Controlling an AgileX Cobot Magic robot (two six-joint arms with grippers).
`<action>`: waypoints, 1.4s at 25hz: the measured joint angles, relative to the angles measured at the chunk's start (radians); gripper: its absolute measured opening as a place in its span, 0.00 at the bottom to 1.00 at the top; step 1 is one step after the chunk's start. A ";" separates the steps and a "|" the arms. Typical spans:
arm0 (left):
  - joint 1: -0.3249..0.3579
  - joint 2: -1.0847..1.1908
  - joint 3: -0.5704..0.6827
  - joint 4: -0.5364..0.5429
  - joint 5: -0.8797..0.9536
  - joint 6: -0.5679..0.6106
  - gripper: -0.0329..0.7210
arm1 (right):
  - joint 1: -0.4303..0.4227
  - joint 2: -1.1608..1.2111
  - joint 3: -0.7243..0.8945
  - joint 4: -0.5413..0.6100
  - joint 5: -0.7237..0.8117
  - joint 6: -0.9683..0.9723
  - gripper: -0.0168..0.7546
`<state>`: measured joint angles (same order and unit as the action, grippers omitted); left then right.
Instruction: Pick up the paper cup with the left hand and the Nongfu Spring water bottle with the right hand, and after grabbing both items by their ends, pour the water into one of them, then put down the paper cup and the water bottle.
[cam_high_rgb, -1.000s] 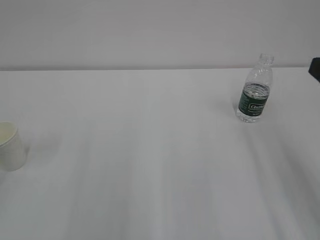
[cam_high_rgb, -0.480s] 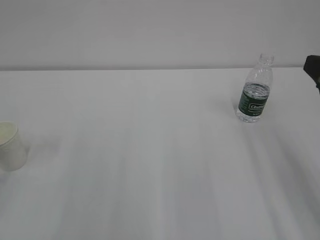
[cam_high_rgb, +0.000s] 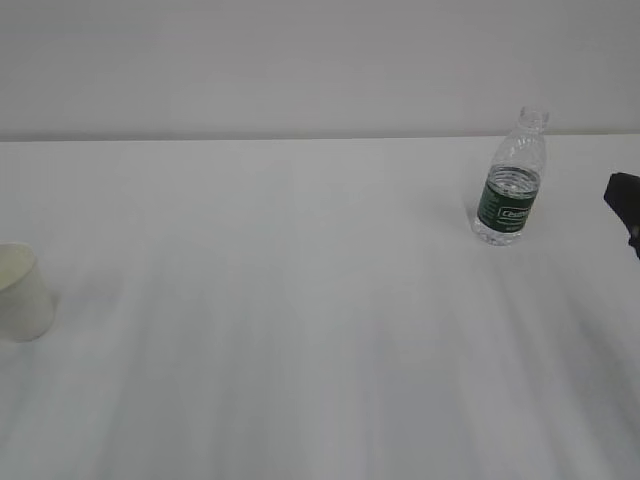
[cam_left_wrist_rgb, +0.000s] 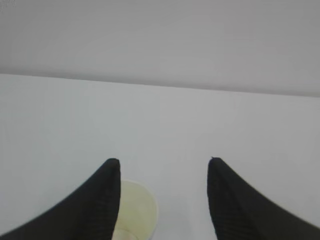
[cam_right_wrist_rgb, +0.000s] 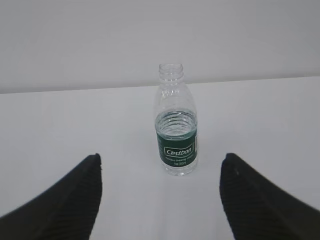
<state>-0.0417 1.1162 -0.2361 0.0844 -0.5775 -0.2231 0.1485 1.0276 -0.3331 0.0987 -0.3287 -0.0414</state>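
The white paper cup (cam_high_rgb: 22, 292) stands upright at the table's far left edge of the exterior view. In the left wrist view the paper cup (cam_left_wrist_rgb: 137, 210) sits low, beside the left finger, its cream inside showing; my left gripper (cam_left_wrist_rgb: 164, 162) is open above it and holds nothing. The clear water bottle (cam_high_rgb: 511, 179) with a dark green label stands upright and uncapped at the back right, with water up to the label's top. In the right wrist view the bottle (cam_right_wrist_rgb: 176, 127) stands ahead of my open right gripper (cam_right_wrist_rgb: 161, 157), apart from both fingers. A black part of the right gripper (cam_high_rgb: 626, 205) shows at the right edge.
The white table (cam_high_rgb: 300, 300) meets a plain pale wall (cam_high_rgb: 300, 60) behind it. Nothing else lies between the cup and the bottle.
The black part of my right gripper at the right edge has come lower and a little further into the exterior view. Cup and bottle have not moved.
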 joint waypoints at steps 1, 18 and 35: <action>0.000 0.014 0.000 0.015 -0.010 -0.002 0.57 | 0.000 0.000 0.012 -0.007 -0.014 0.004 0.74; -0.002 0.038 0.214 0.070 -0.396 -0.014 0.57 | 0.000 0.305 0.040 -0.180 -0.386 0.128 0.74; -0.002 0.343 0.227 0.074 -0.555 0.013 0.57 | 0.000 0.462 0.074 -0.197 -0.689 0.132 0.74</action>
<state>-0.0432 1.4592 -0.0089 0.1587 -1.1328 -0.2099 0.1485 1.4899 -0.2595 -0.0983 -1.0180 0.0905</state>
